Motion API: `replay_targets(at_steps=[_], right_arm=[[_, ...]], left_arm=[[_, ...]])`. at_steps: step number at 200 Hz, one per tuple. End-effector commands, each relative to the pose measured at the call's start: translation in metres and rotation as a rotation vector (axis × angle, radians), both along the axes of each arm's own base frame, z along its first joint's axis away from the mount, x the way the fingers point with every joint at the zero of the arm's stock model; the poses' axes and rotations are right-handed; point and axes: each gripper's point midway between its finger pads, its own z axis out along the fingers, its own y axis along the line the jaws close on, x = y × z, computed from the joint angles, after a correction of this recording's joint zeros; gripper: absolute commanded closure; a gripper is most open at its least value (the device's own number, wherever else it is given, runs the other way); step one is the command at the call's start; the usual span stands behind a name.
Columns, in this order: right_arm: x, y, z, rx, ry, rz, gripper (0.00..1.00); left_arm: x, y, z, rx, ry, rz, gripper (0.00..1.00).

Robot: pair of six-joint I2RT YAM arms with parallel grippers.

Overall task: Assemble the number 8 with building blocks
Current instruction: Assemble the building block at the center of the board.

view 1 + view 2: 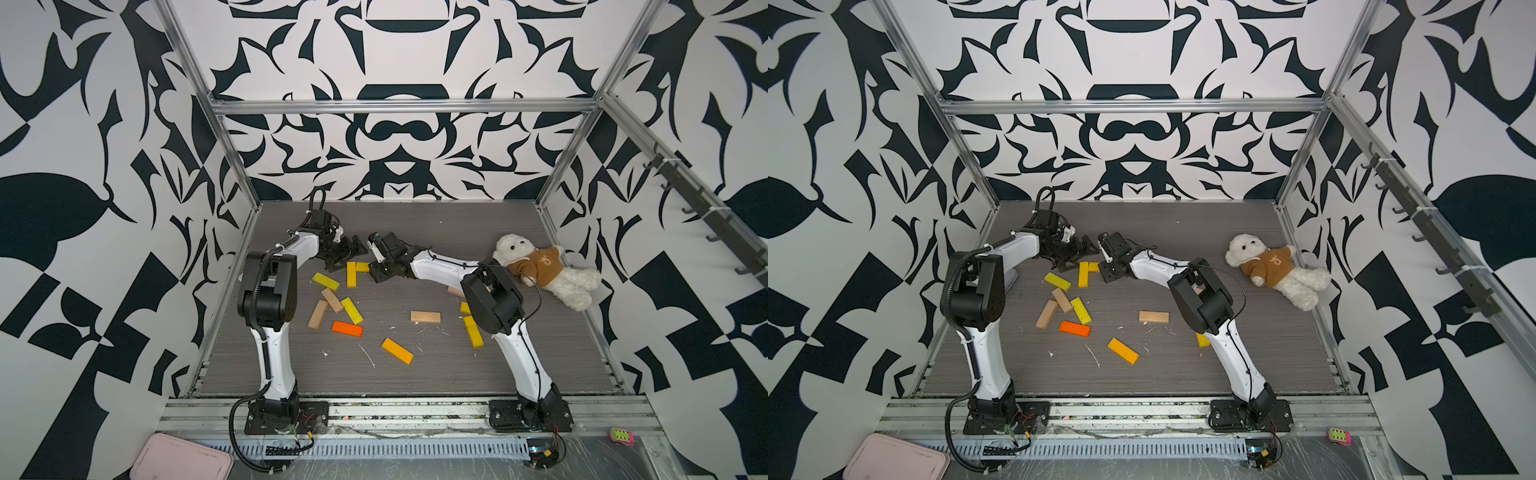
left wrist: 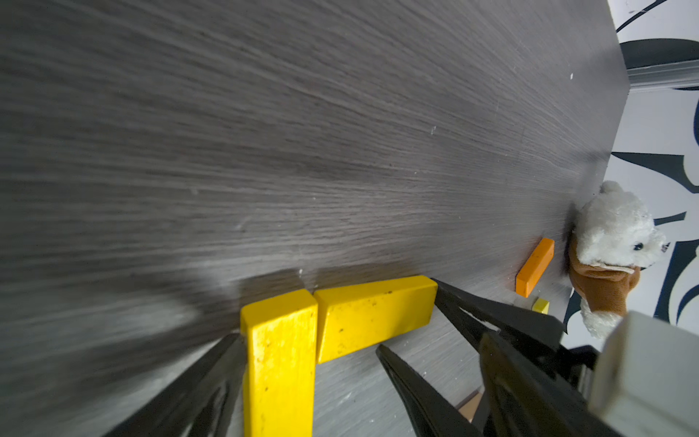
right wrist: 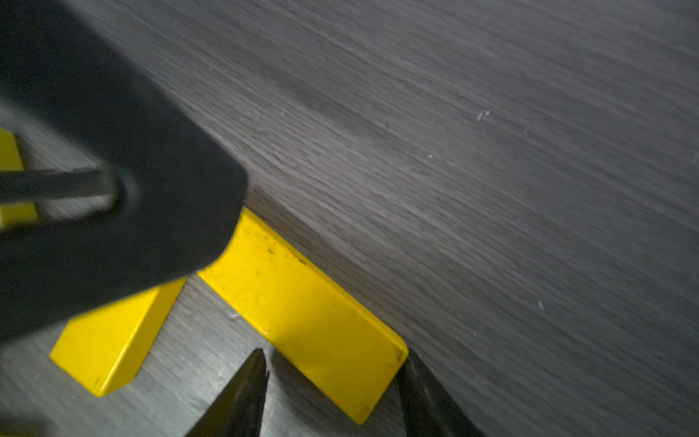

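Two yellow building blocks meet in an L at the back middle of the table: a long one (image 1: pixel 351 274) and a crosswise one (image 1: pixel 362 267). My left gripper (image 1: pixel 348 255) is open astride the long block (image 2: pixel 280 370); one finger (image 2: pixel 212 378) lies against its side, the other stands apart. My right gripper (image 1: pixel 374 270) is open around the end of the crosswise block (image 3: pixel 314 314). One of its fingertips (image 3: pixel 420 386) touches the block's corner, and a gap shows on the other side. Several more yellow, tan and orange blocks lie loose, such as an orange one (image 1: pixel 347 328).
A white teddy bear in a brown hoodie (image 1: pixel 544 270) lies at the back right by the wall. A tan block (image 1: pixel 425 317) and an orange-yellow block (image 1: pixel 397 350) sit mid-table. Yellow blocks (image 1: pixel 473 331) lie partly under my right arm. A pink tray (image 1: pixel 180 457) rests off the front left.
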Motion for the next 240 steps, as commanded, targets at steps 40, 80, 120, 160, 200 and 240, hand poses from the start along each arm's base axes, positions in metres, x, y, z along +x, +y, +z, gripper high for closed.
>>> replay_targets(at_steps=[40, 80, 120, 160, 200, 240], right_arm=[[0.008, 0.007, 0.017, 0.011, -0.047, -0.002, 0.41], [0.009, 0.006, 0.017, 0.005, -0.054, 0.002, 0.42], [0.008, 0.005, 0.019, 0.013, -0.054, -0.005, 0.40], [0.005, 0.001, 0.029, 0.016, -0.063, -0.015, 0.30], [-0.012, -0.007, 0.043, 0.033, -0.071, -0.009, 0.26], [-0.049, -0.006, 0.059, 0.037, -0.101, 0.034, 0.27]], left_arm=[[-0.003, -0.010, -0.010, -0.013, 0.048, -0.020, 0.01], [-0.003, -0.007, -0.006, 0.009, 0.040, -0.014, 0.01], [-0.005, 0.001, -0.003, 0.053, 0.040, 0.006, 0.01], [-0.003, 0.017, 0.017, 0.108, -0.003, 0.046, 0.01], [-0.016, 0.031, 0.044, 0.156, -0.065, 0.074, 0.01], [-0.050, 0.048, 0.052, 0.158, -0.071, 0.129, 0.01]])
